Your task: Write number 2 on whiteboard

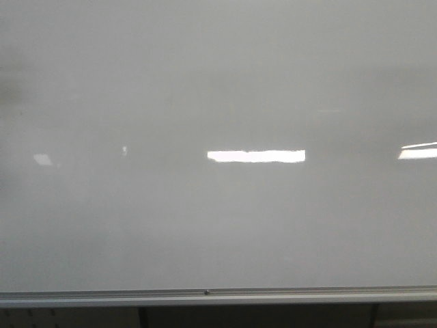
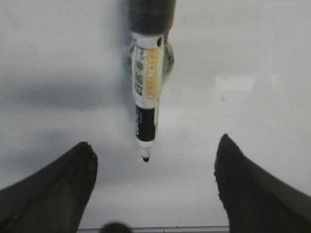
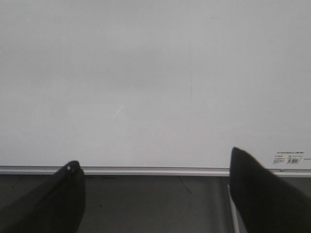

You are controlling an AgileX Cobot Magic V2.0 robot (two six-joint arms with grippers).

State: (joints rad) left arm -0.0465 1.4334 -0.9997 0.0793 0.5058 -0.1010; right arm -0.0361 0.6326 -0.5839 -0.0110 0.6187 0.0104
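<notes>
You have one whiteboard (image 1: pixel 218 82), and it fills nearly all of the front view. On its surface you can count four bright light reflections: one long bar (image 1: pixel 256 156) near the board's middle, one at the board's right edge (image 1: pixel 418 152), and two small faint ones towards its left side (image 1: pixel 42 159) (image 1: pixel 124 150). One silver frame rail (image 1: pixel 218 296) runs along the board's lower edge. You have one marker (image 2: pixel 146 92), seen only in the left wrist view, its black tip pointing at the board. Two grippers show, the left gripper (image 2: pixel 155 189) and the right gripper (image 3: pixel 155 194), each with two dark fingers, four fingers in all. One small printed label (image 3: pixel 290 158) sits at the board's lower corner in the right wrist view. No written digit can be counted on the board.
</notes>
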